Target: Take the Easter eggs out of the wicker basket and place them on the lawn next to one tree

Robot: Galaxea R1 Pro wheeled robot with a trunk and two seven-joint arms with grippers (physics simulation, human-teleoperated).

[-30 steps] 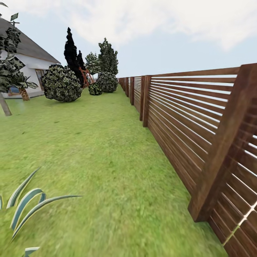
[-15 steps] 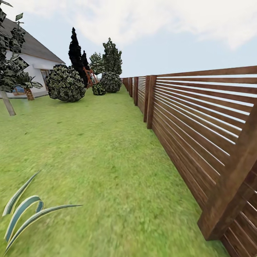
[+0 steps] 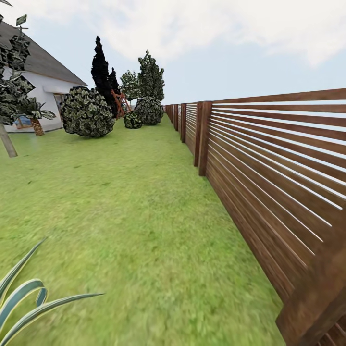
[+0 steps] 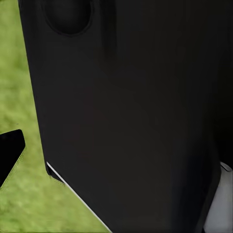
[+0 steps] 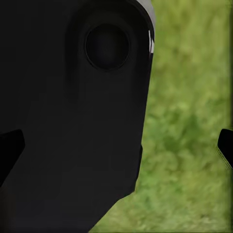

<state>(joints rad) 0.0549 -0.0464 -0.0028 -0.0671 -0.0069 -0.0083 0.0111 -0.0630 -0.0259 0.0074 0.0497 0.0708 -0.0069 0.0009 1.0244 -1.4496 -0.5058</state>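
Open lawn [image 3: 134, 202] beside a wooden fence [image 3: 269, 158]; no basket visible. Finger state cannot be told. Best scan toward the tree [image 3: 9, 96].

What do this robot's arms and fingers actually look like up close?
From the wrist cameras, mostly a large matte black body panel with a round recess near one end, seen against the lawn. Its edges are rounded, with a thin white trim line. Black finger tips poke in at the picture's sides. No cables or markings are visible.
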